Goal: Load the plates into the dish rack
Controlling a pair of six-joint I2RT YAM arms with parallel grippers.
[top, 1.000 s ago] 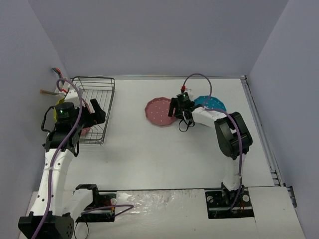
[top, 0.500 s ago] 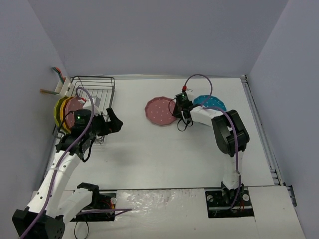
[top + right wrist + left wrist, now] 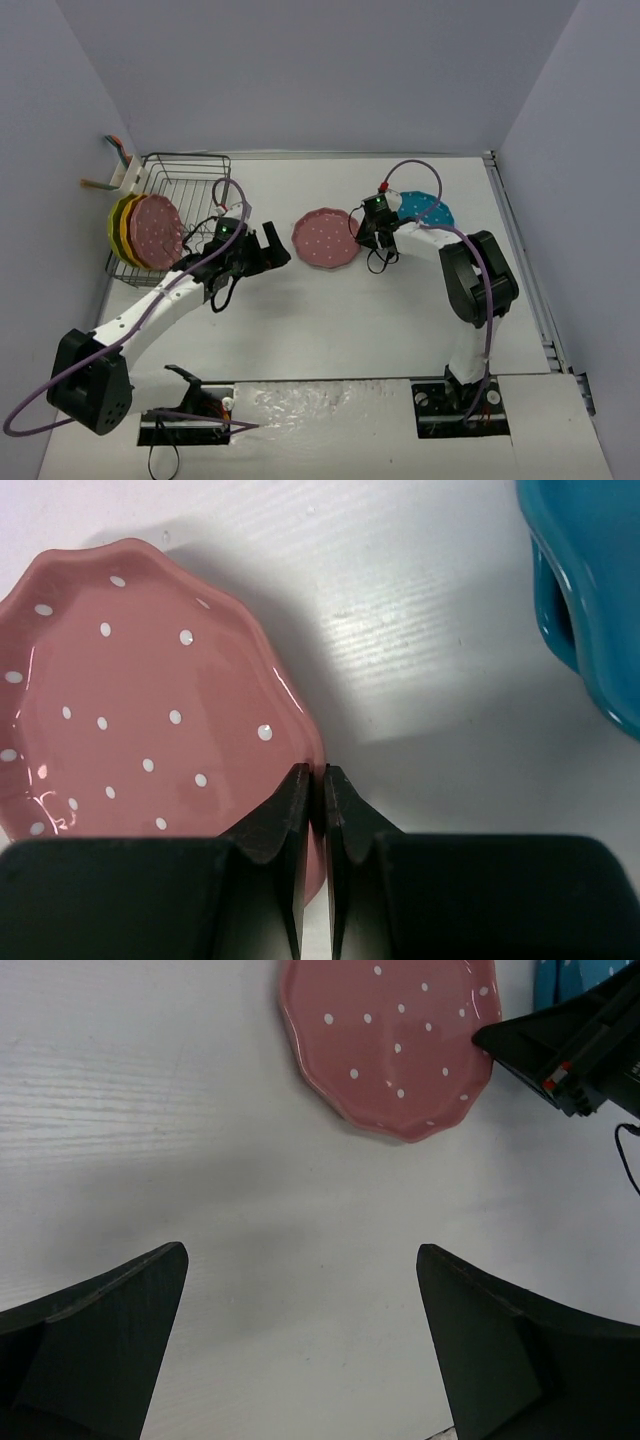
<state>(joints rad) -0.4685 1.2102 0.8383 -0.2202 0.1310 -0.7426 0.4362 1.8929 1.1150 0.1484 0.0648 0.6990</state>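
Observation:
A pink plate point(image 3: 325, 238) point(image 3: 390, 1045) point(image 3: 130, 710) with white dots lies on the table's middle. My right gripper point(image 3: 365, 232) point(image 3: 313, 772) is shut on its right rim, one finger inside and one outside. A turquoise plate point(image 3: 425, 208) point(image 3: 590, 590) lies just right of that gripper. The black wire dish rack point(image 3: 190, 180) stands at the far left, with a pink plate point(image 3: 157, 230) and yellow ones point(image 3: 120, 225) upright in it. My left gripper point(image 3: 275, 250) point(image 3: 300, 1252) hangs open over bare table, left of the flat pink plate, holding nothing.
A white caddy point(image 3: 125, 170) hangs on the rack's far left corner. Grey walls close the table at the back and both sides. The right gripper's black body point(image 3: 560, 1050) reaches in at the pink plate's right edge in the left wrist view.
My left arm has swung from the rack to the right towards the table's middle, uncovering the racked plates. My right gripper has shut on the pink plate's rim.

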